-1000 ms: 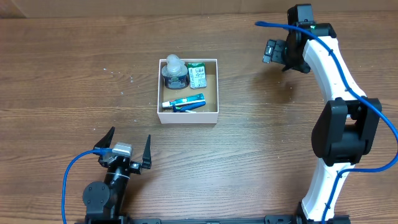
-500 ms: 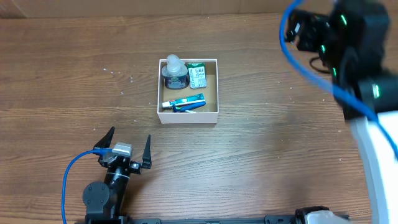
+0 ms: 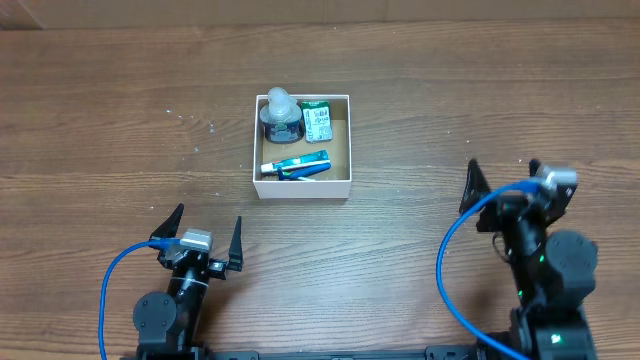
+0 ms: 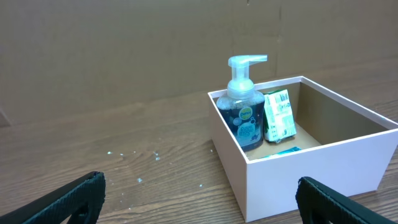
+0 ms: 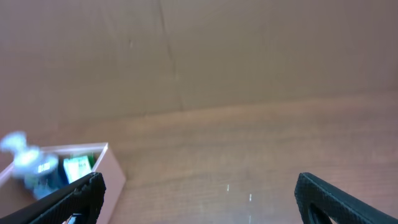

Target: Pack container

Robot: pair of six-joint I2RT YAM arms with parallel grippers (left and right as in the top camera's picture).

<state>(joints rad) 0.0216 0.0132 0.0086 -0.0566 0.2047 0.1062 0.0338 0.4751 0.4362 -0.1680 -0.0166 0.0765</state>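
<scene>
The container (image 3: 345,142), a square shallow box with white walls and a brown floor, sits on the table at centre. Inside stand a soap pump bottle (image 3: 281,116), a green-and-white packet (image 3: 318,120) and a blue-green tube (image 3: 298,166). The left wrist view shows the container (image 4: 311,168), the bottle (image 4: 245,118) and the packet (image 4: 278,116). My left gripper (image 3: 206,242) is open and empty near the front left edge. My right gripper (image 3: 502,178) is open and empty at the front right. The right wrist view shows the container's corner (image 5: 106,171), blurred.
The wooden table (image 3: 130,110) stretches all round the container. A cardboard wall (image 4: 124,43) stands behind the table. Blue cables (image 3: 110,285) loop from both arms near the front edge.
My right arm has swung from the far right of the table down to the front right edge. The left arm and the container's contents have not moved.
</scene>
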